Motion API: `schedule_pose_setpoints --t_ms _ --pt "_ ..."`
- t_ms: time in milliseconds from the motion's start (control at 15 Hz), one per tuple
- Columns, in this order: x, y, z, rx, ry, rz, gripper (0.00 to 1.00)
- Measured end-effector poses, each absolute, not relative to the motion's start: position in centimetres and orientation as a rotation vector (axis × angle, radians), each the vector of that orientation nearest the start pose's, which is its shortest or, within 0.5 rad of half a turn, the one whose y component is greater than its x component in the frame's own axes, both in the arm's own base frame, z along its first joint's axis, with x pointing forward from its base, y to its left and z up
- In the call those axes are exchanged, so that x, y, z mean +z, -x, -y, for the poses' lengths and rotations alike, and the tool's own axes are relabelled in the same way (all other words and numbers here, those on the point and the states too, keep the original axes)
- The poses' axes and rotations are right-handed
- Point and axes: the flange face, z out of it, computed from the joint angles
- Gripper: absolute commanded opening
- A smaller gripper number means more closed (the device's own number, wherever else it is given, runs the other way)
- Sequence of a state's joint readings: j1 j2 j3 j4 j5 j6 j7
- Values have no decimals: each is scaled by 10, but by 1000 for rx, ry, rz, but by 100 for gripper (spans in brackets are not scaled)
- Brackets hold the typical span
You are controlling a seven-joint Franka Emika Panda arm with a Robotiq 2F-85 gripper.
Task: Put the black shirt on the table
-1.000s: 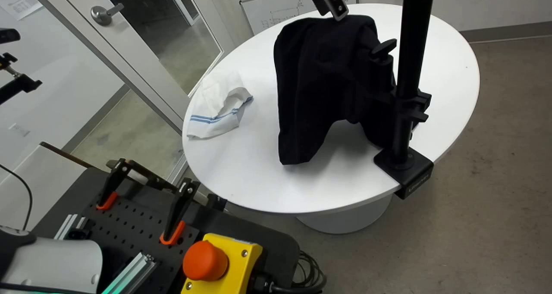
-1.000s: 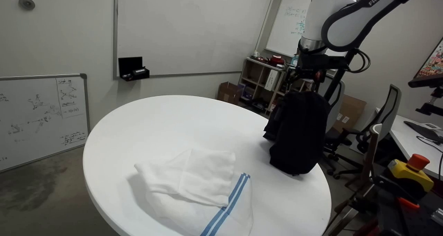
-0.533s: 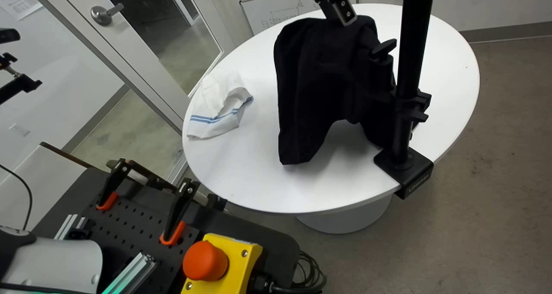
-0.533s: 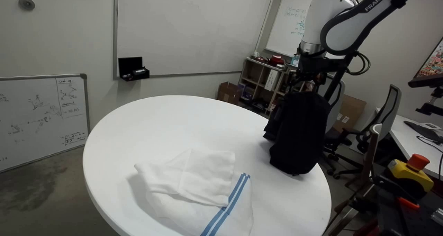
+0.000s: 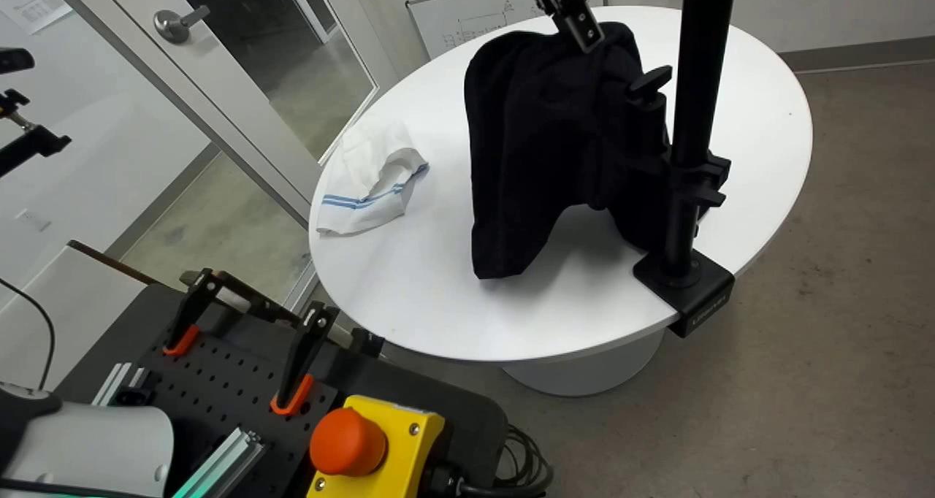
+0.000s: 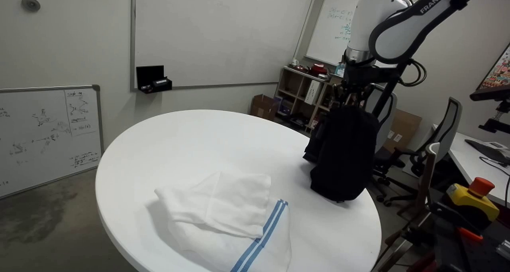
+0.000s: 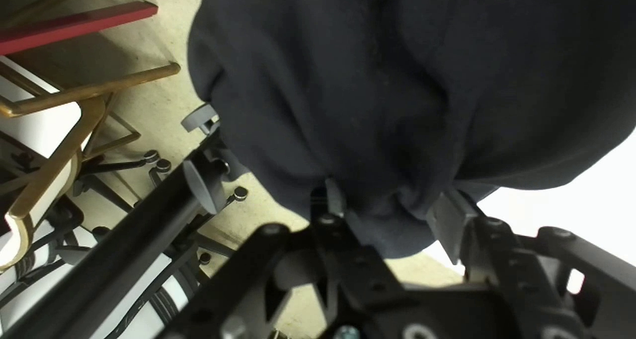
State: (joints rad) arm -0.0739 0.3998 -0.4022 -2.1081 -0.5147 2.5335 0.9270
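my pincer (image 7: 390,210) points down at the top of the black shirt (image 5: 540,133), its jaws parted, with a bunched fold of the fabric between the fingers (image 7: 449,219); whether either finger presses on it i cannot tell. the rest of the shirt spreads out past my fingertips in the wrist view, and in both exterior views it hangs below the pincer in broad, wrinkled lobes. it rises over the round white table (image 5: 438,301), partly behind the black pole (image 5: 694,111) in an exterior view; what bears it is hidden, and i cannot tell whether its lower ends touch the table. apart from the shirt, on the same table, lies a rumpled white towel (image 6: 223,204) with blue stripes. farther out, on the dark workbench (image 5: 409,378), sits a yellow emergency-stop box (image 5: 409,439) with a red-orange button (image 5: 349,442).
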Motion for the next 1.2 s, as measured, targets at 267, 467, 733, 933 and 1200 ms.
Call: schedule_pose_setpoints --t_ms 267,467,733,933,1200 --pt "244 -524 262 -235 3175 -1632 0" --pt "244 -524 263 -237 3174 -1634 2" --pt "247 -526 263 -233 3167 -1643 2" --pt "264 -533 260 -230 3106 -1678 2" --pt "324 -546 244 -306 2979 -1652 2"
